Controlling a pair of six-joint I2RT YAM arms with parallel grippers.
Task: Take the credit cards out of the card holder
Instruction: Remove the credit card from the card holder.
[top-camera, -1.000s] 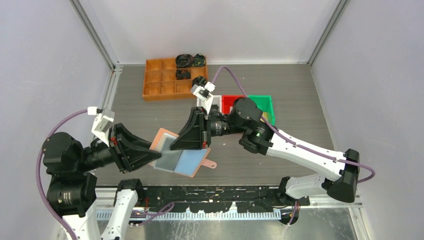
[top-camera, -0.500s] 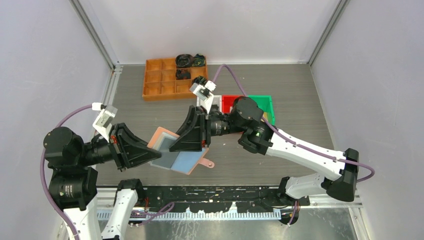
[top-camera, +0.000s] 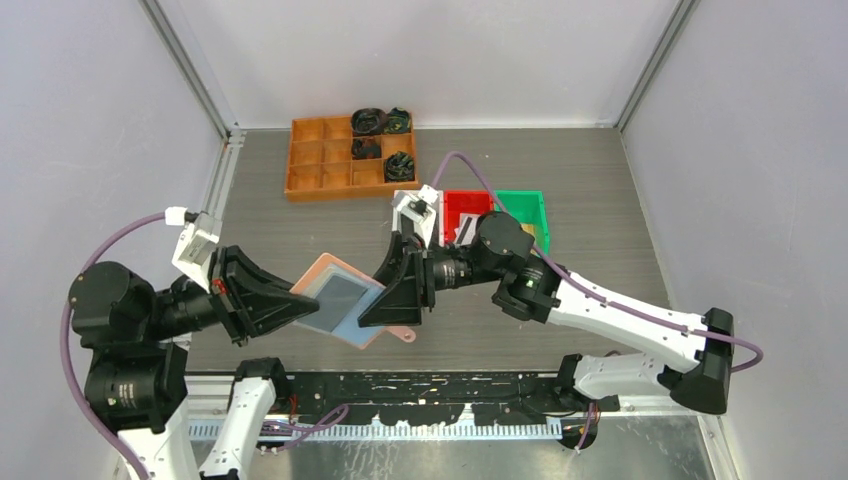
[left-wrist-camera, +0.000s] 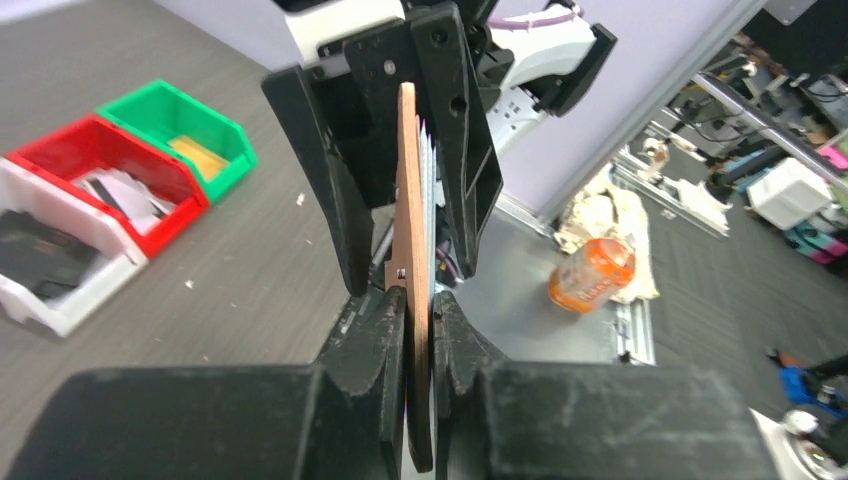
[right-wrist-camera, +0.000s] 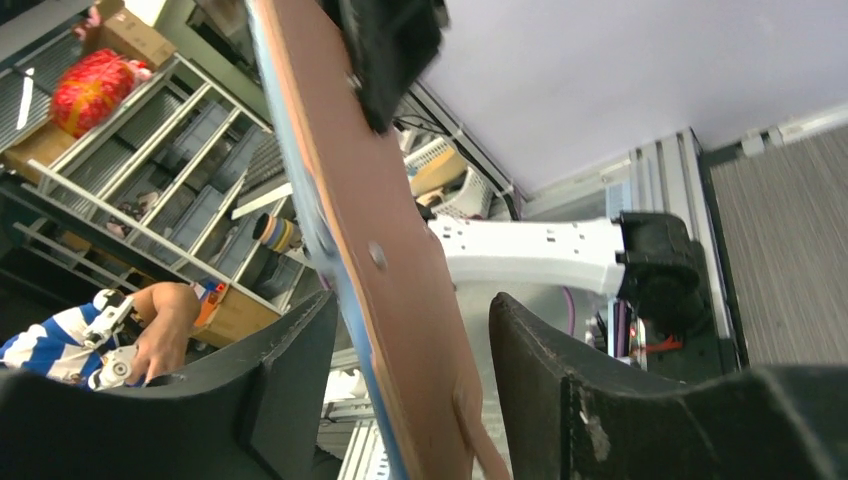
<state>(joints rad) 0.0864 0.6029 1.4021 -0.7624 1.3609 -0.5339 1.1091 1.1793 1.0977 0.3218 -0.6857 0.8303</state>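
Note:
The card holder (top-camera: 338, 293) is a salmon-pink wallet held open above the table's near edge, dark grey and light blue pockets facing up. My left gripper (top-camera: 300, 298) is shut on its left edge; the left wrist view shows the card holder (left-wrist-camera: 408, 180) edge-on between the pressed fingers of that gripper (left-wrist-camera: 420, 305). My right gripper (top-camera: 386, 304) is open, its fingers either side of the wallet's right half, and in the right wrist view the card holder (right-wrist-camera: 372, 270) passes between them untouched. Credit cards lie in the bins: a dark one (left-wrist-camera: 40, 255), whitish ones (left-wrist-camera: 125, 190), a yellow one (left-wrist-camera: 200, 155).
Behind the right arm stand a white bin (left-wrist-camera: 50, 300), a red bin (top-camera: 462, 200) and a green bin (top-camera: 525, 203). An orange compartment tray (top-camera: 320, 170) with black coiled bundles (top-camera: 368, 121) sits at the back. Purple cables trail from both wrists.
My right gripper has opened its jaws and shifted toward the near edge, letting go of the wallet. The left gripper keeps its hold and has drawn the wallet slightly left.

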